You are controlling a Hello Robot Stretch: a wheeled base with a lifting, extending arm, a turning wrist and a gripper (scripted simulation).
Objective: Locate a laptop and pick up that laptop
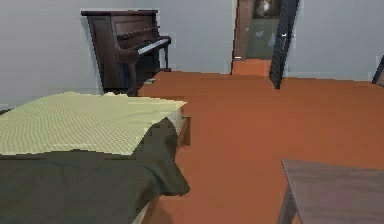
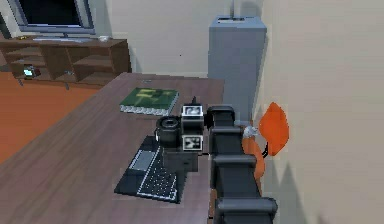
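On the brown table (image 2: 70,150), nearest, the dark laptop (image 2: 152,173) lay keys up beside the arm (image 2: 235,165), its long axis seemingly running up the arm side view toward the gripper (image 2: 168,130). Whether the gripper held anything couldn't be told. Beyond lay a green book (image 2: 150,98), then a grey cabinet (image 2: 237,60). Ahead stood a bed (image 1: 80,120) and a piano (image 1: 125,45) on orange floor (image 1: 260,110).

So there's a bed (image 1: 85,122) on the left with a dark blanket (image 1: 85,185), an upright piano (image 1: 125,45) at the wall, an open door (image 1: 286,40), and a surface (image 1: 335,195) corner bottom right.
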